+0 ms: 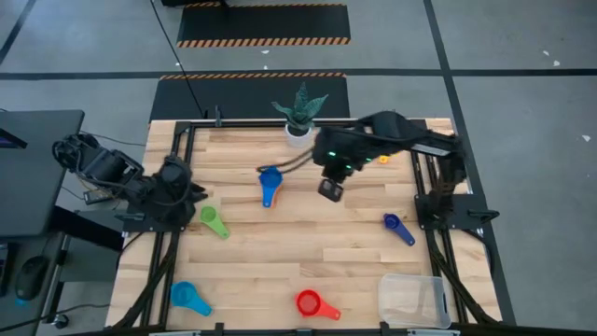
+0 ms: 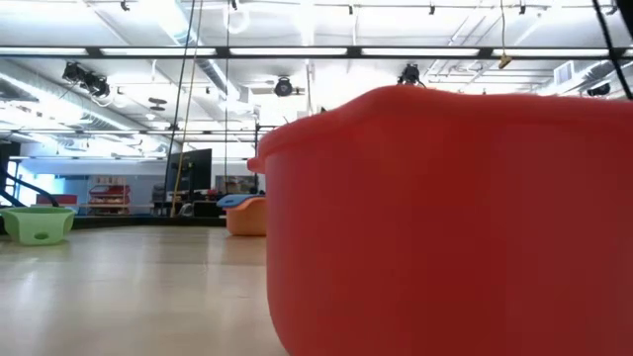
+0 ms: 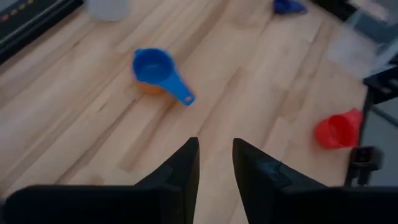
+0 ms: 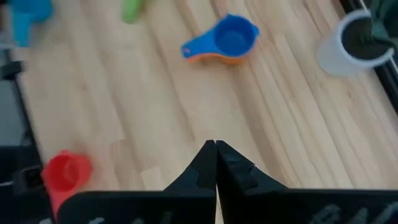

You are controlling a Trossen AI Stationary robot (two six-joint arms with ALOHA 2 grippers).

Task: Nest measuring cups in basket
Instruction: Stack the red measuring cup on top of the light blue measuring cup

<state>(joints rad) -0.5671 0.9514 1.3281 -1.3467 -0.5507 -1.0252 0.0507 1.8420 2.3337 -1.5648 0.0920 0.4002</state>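
A blue cup [image 1: 270, 180] sits nested in an orange cup [image 4: 221, 59] on the table's far middle. It also shows in the left wrist view [image 3: 155, 65]. The other cups stand loose on the wood: green [image 1: 215, 221], light blue [image 1: 187, 298], red [image 1: 312, 303], navy [image 1: 398, 227] and yellow [image 1: 382, 160], which is partly under the right arm. The clear basket [image 1: 413, 299] stands at the near right corner. My right gripper [image 4: 216, 144] is shut and empty, right of the blue cup. My left gripper [image 3: 216, 144] is open and empty at the left edge [image 1: 198, 193].
A white plant pot [image 1: 298, 132] stands at the far edge, just behind the blue cup. Black frame rails [image 1: 177, 224] run along the table's left and right sides. In the low view the red cup [image 2: 445, 227] fills the foreground. Bare wood lies in the table's middle.
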